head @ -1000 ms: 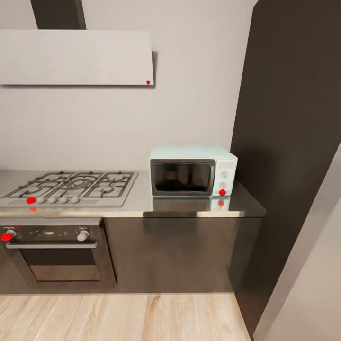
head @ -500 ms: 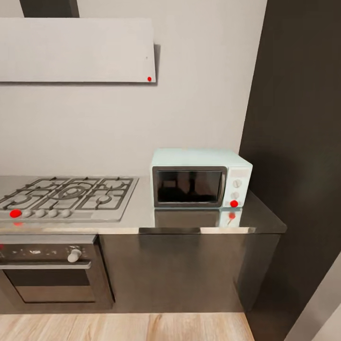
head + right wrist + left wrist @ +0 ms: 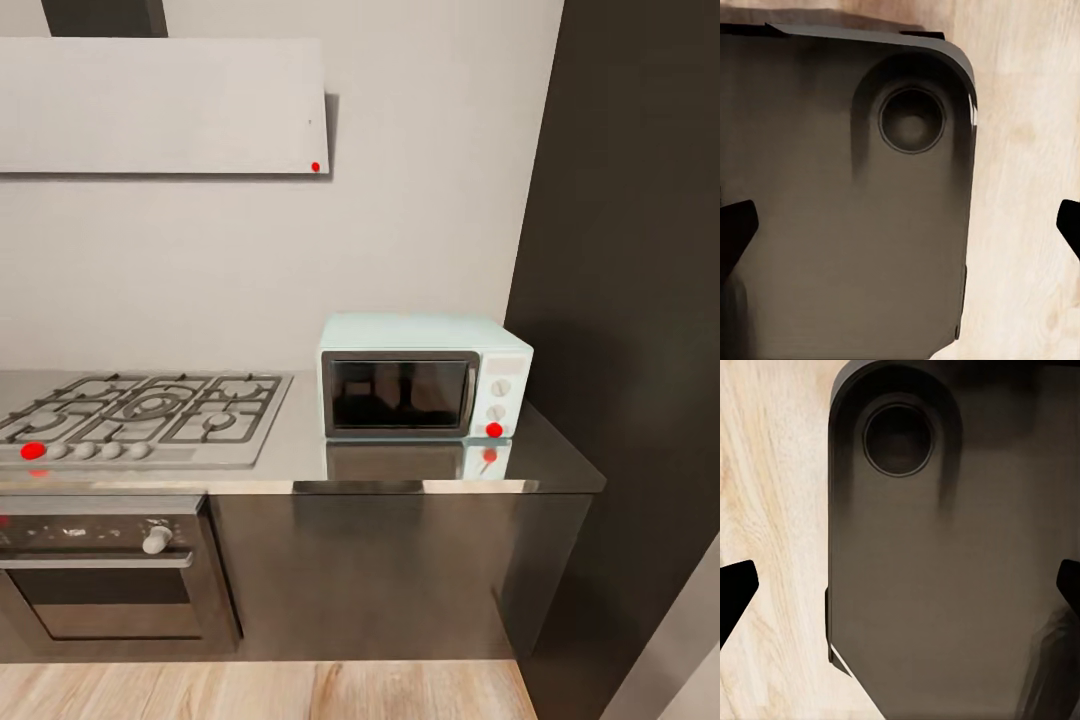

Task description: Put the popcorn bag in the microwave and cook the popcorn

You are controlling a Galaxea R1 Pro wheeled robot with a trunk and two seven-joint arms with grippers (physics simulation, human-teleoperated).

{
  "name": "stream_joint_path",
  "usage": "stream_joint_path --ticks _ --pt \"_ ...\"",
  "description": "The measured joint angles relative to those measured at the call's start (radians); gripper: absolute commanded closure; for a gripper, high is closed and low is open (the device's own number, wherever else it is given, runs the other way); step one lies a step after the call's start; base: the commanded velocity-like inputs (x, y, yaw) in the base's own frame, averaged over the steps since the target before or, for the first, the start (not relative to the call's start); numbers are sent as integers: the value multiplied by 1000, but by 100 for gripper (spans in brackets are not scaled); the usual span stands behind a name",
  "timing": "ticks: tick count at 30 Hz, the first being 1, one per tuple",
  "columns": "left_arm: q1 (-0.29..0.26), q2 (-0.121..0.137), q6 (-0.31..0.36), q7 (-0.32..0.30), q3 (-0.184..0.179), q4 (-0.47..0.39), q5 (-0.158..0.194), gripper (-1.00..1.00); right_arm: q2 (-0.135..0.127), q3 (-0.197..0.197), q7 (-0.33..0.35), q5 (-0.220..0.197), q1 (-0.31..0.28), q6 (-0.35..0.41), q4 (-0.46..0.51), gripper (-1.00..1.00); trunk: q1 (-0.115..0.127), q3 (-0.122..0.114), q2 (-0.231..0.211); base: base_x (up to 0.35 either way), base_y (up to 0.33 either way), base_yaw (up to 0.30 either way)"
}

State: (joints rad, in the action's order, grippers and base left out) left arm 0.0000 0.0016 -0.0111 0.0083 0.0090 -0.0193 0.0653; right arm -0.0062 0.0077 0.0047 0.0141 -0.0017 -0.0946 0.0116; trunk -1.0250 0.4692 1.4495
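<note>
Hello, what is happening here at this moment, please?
The robot faces a kitchen counter and handles nothing. The microwave stands shut on the countertop, right of the gas hob. Both wrist views look down at the robot's dark base over wooden floor; the left gripper and right gripper are open and empty.

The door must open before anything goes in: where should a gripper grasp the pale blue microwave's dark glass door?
Probably the dark glass door's right edge, beside the two round knobs, approached from the front: a slim vertical strip there looks like a handle.
</note>
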Motion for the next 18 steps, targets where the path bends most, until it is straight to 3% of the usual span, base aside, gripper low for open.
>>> stream_joint_path --ticks 9,10,11,13,14,15,18 --pt "0 0 0 0 0 0 0 -100 -2 1 1 1 0 50 51 -100 0 0 0 0 0 0" --pt "0 0 0 0 0 0 0 -100 -2 1 0 1 0 375 167 -100 0 0 0 0 0 0" --pt "0 0 0 0 0 0 0 -100 -2 0 0 1 0 534 319 -100 0 0 0 0 0 0" --pt "0 0 0 0 0 0 0 -100 -2 1 -1 1 0 744 769 -100 0 0 0 0 0 0" --pt "0 0 0 0 0 0 0 -100 -1 0 -1 1 0 847 1029 -100 0 0 0 0 0 0" --pt "0 0 0 0 0 0 0 -100 0 0 -1 2 0 886 1154 -100 0 0 0 0 0 0" --pt "0 0 0 0 0 0 0 -100 1 -2 -2 1 0 989 1311 -100 0 0 0 0 0 0"
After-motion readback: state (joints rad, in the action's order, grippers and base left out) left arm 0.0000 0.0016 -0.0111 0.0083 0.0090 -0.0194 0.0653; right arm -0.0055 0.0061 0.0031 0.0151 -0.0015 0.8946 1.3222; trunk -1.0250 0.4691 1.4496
